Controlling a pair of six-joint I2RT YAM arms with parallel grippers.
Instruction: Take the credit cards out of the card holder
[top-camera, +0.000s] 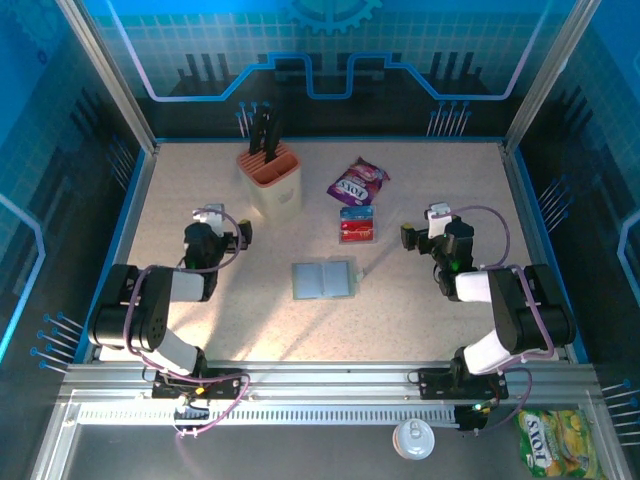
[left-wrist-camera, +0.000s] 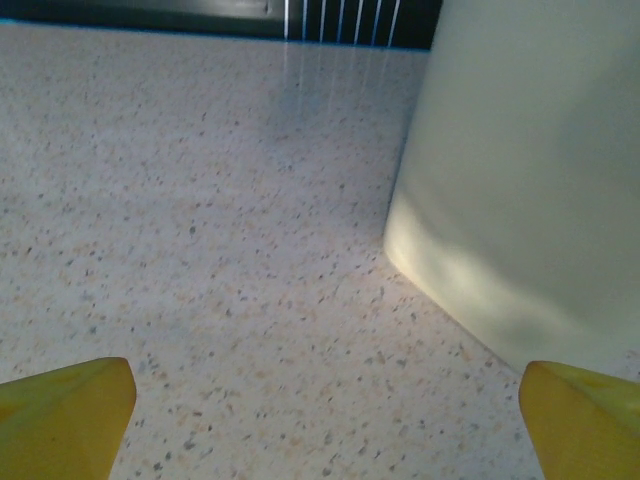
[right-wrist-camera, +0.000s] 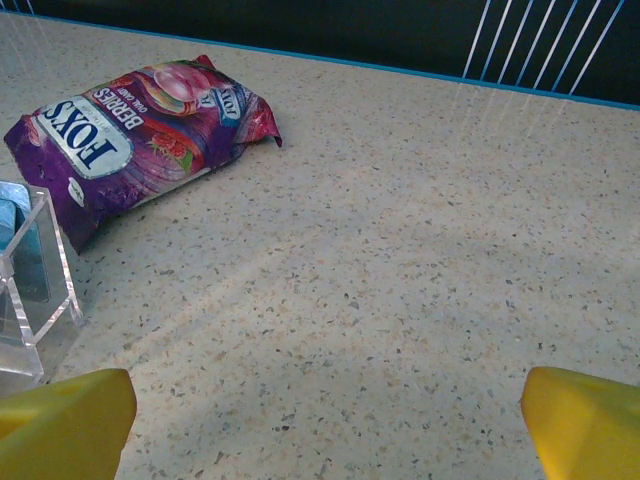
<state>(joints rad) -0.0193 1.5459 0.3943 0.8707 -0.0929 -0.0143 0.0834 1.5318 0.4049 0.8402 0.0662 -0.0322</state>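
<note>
Card holder (top-camera: 323, 281) between left gripper (top-camera: 244, 232), right gripper (top-camera: 407, 236) (both spread wide), seemingly opened flat.

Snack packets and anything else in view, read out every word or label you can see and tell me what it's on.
"FOX'S": purple snack packet, upside down in the right wrist view.
"BERRIES": same packet, beside the brand.
"FOX'S": yellow-green packet, sideways, bottom right of the top view.
Too small to read: the purple packet's fine print; anything on the credit cards.
</note>
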